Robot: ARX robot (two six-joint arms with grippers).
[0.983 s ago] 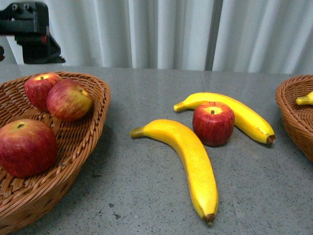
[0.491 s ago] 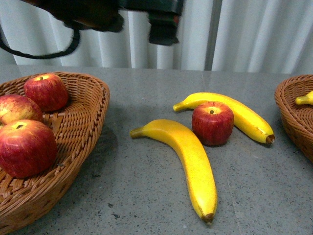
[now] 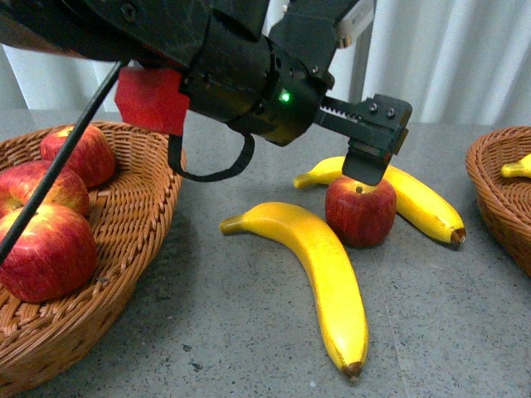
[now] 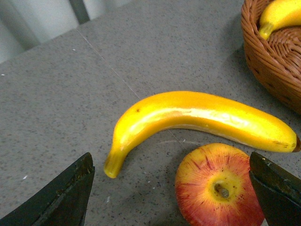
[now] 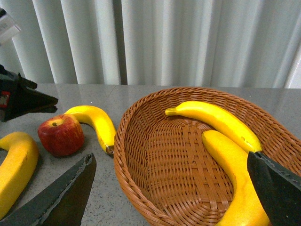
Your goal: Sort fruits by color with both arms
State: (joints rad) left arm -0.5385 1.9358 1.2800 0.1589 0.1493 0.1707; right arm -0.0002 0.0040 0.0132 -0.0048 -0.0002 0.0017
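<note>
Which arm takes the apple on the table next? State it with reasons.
Left. The left gripper hangs open just above the apple; the right gripper is open over the banana basket, apart from the apple.

The left arm point(image 3: 241, 75) is big, black and chunky. A tiny green light point(image 3: 284, 97) glows on it, and a red block point(image 3: 149, 98) sits on its side. It has a thin black cable point(image 3: 50, 178) and a black loop point(image 3: 207, 174). Near the tip is a toothed bar point(image 3: 340, 112) with round screws point(image 3: 373, 105). Its fingers point(image 4: 61, 197) are flat, black and pointed, like the right arm's fingers point(image 5: 56, 197).
</note>
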